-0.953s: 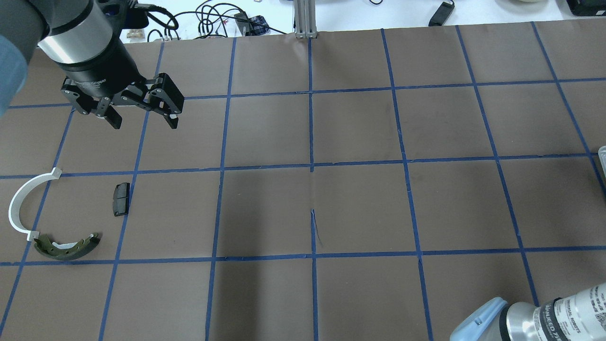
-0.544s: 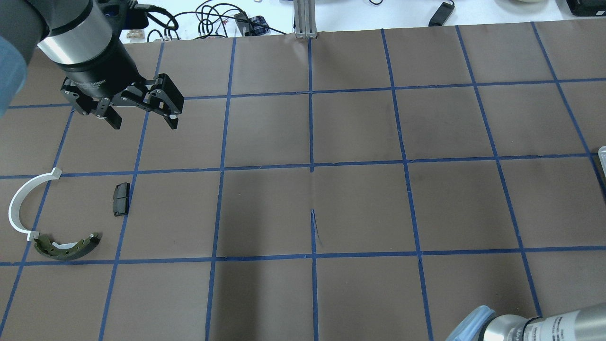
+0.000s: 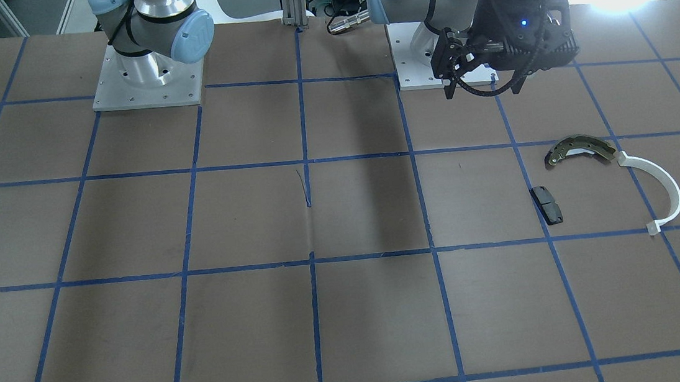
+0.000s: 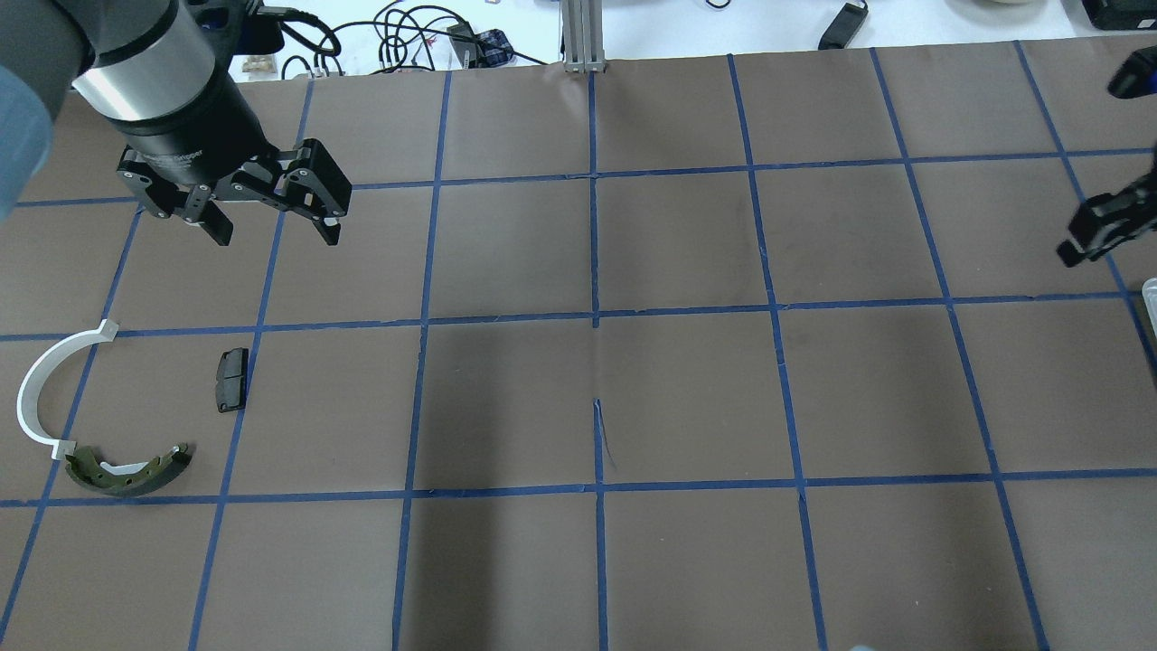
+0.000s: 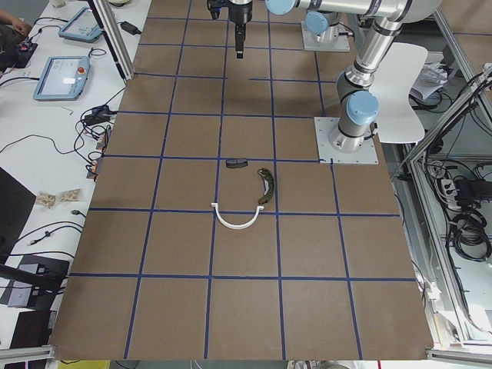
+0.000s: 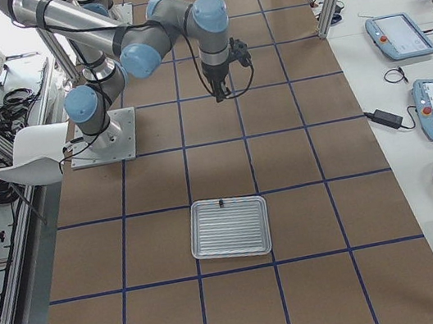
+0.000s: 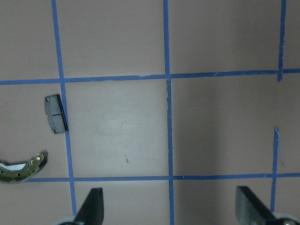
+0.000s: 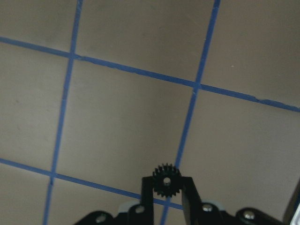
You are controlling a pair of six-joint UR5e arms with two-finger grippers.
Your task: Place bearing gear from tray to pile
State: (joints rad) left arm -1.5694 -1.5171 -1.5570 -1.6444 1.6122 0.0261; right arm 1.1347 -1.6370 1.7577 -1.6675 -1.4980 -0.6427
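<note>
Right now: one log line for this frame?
right gripper: shut on gear, clear of tray | left gripper: open, empty | pile: awaiting gear

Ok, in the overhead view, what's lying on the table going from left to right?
white plastic arc → curved metal shoe → black pad → tray, of which only a sliver shows at the right edge.

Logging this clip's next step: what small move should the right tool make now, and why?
Probably start carrying it toward the pile: the right tool is shut on the gear, away from the tray, and the pile lies far off, near the open left tool.
</note>
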